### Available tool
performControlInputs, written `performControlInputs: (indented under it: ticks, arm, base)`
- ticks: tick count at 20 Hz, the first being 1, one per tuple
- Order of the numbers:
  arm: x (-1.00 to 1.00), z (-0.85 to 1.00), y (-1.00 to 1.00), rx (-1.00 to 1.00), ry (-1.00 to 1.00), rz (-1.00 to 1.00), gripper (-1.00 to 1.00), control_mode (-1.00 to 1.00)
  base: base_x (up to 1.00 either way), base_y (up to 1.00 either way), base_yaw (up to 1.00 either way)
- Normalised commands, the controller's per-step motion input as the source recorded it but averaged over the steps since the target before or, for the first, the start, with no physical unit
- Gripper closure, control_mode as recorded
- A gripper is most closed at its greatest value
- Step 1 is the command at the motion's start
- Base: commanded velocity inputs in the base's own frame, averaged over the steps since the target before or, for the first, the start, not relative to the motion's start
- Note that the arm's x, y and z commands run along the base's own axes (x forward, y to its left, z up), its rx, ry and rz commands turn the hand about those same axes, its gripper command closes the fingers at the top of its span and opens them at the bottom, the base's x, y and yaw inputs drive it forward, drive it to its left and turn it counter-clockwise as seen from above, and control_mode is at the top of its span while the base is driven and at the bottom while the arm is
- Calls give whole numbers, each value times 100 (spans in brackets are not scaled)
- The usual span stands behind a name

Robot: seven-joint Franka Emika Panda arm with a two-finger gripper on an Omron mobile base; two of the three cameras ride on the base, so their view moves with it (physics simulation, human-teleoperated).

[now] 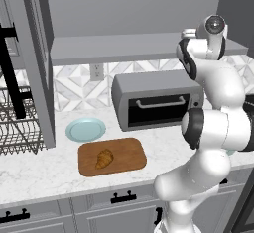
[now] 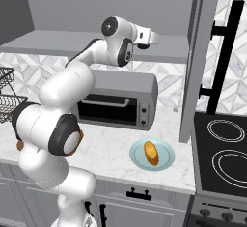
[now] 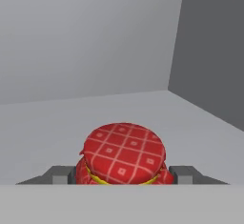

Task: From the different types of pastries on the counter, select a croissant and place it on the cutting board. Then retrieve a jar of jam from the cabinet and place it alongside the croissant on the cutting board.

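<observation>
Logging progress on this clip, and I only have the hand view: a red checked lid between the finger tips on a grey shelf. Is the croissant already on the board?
Observer: Yes, the croissant lies on the cutting board.
Operator: Is the other pastry still plated?
Observer: Yes, the orange-yellow pastry sits on a light blue plate right of the toaster oven.
Operator: Anything beside the board?
Observer: Another light blue plate, bare, touches its back left edge.
</observation>
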Motion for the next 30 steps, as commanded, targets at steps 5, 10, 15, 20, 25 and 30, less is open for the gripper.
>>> performControlInputs:
  ticks: [5,10,15,20,25,30]
  arm:
    - [0,0,0,0,0,0,100,-100]
    - [-33,-3,0,0,-10,1,100,-100]
    - [-100,36,34,-6,-3,20,100,-100]
    - [-100,48,23,-13,1,42,100,-100]
    - [-100,13,24,-16,2,44,100,-100]
    - [-100,-15,49,-10,0,40,100,-100]
  base:
    - [0,0,0]
    - [0,0,0]
    - [0,0,0]
    - [0,0,0]
    - [0,0,0]
    - [0,0,0]
